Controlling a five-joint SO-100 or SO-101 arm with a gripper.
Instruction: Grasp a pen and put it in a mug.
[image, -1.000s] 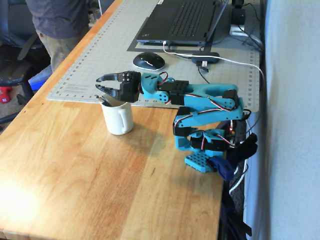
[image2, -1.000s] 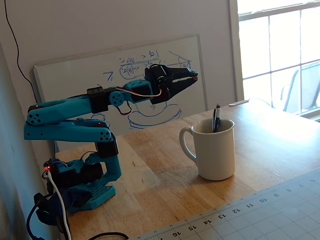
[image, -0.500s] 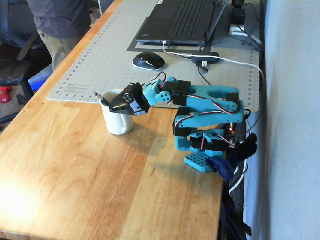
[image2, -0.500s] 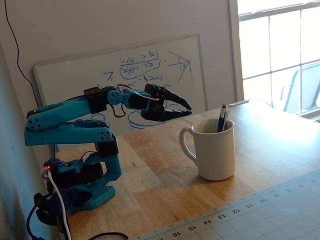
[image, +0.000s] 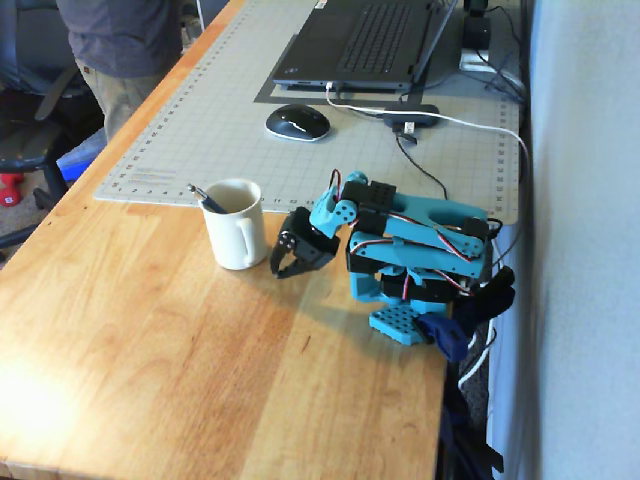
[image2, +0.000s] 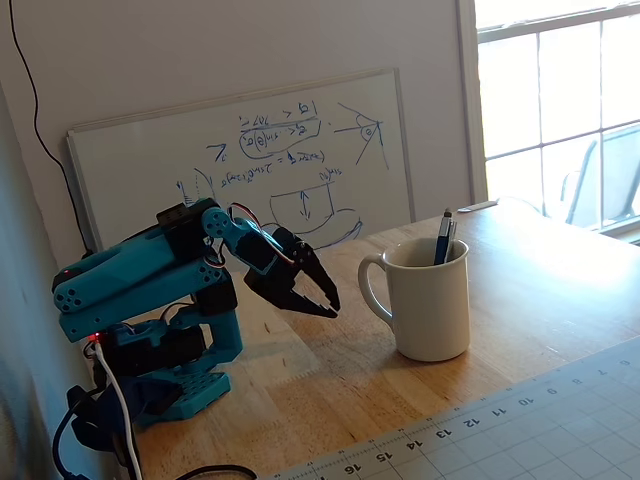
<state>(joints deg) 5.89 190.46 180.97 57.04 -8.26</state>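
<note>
The cream-white mug (image: 238, 240) stands on the wooden table, its handle turned toward the arm. The dark pen (image: 205, 198) stands tilted inside it, its top end sticking out over the rim. In the other fixed view the mug (image2: 432, 300) is right of the arm and the pen (image2: 443, 238) rises above its rim. The blue arm is folded low. Its black gripper (image: 279, 272) hangs just beside the mug's handle, apart from it, tips down near the table, shut and empty. It also shows in the other fixed view (image2: 330, 306).
A grey cutting mat (image: 200, 130) lies behind the mug with a mouse (image: 297, 122), a laptop (image: 360, 45) and cables on it. A person (image: 120, 50) stands at the table's far left edge. A whiteboard (image2: 250, 160) leans on the wall behind the arm.
</note>
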